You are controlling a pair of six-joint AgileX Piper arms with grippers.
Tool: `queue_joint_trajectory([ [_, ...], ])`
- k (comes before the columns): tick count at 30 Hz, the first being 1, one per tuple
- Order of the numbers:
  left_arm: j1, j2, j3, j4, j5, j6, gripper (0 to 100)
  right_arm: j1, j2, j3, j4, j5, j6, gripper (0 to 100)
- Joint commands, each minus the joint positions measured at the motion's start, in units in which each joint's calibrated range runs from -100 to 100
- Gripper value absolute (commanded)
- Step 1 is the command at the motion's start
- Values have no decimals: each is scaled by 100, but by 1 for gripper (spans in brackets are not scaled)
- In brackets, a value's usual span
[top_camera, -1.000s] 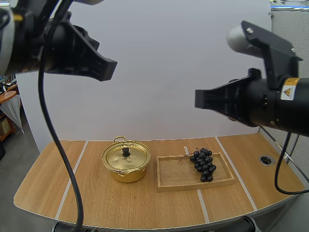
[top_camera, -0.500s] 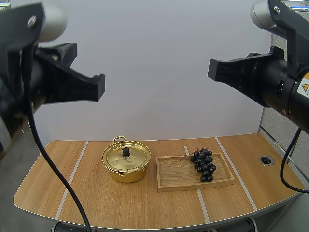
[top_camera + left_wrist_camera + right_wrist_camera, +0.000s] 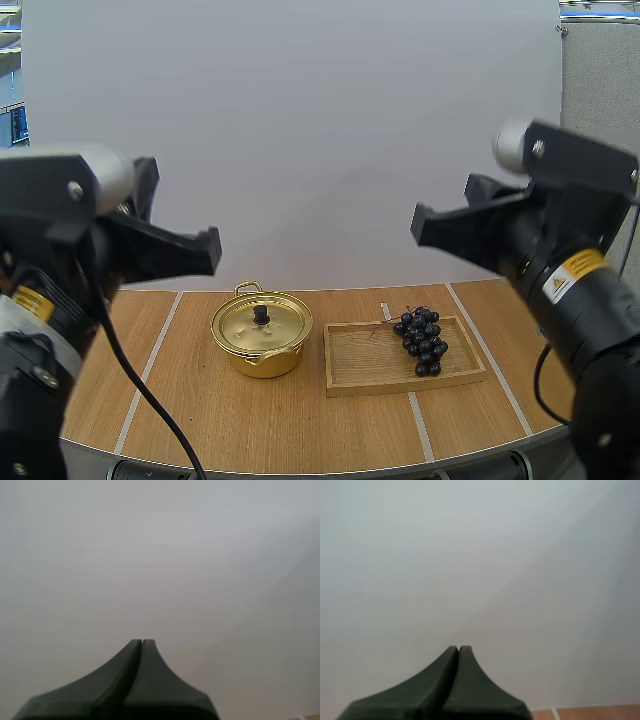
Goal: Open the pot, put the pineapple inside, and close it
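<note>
The left hand is pressed together, its two black fingers lying as one dark wedge against a plain pale wall. Same story on the right hand: fingers flush, nothing between them, and here a sliver of the wooden surface peeks in just past the hand.

Out to the high view, and this is where the goods come in. Both hands hang high above the surface, well apart, their tips pointing toward the middle. Below them one gold pot sits on the surface, its one lid on, with a black knob upright at the centre. Just beside the pot, to its right, lies one wooden tray, and on the tray's right half rests one bunch of dark grapes.

Count them up: two hands, one pot, one lid, one tray, one bunch. Neither hand touches any of it.
</note>
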Motion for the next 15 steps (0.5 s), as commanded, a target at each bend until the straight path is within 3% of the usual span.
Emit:
queue_joint_trajectory([
  [1, -11, -17, 618, 246, -109, -80, 0, -24, -34, 909, -39, -876, -44, 0],
  [7, -25, -79, 1443, 252, -334, -80, 0, -24, -34, 2061, -48, -2545, -44, 0],
  [15, -103, -80, 3094, 252, -2798, -80, 0, -24, -34, 3179, -48, -3155, -44, 0],
])
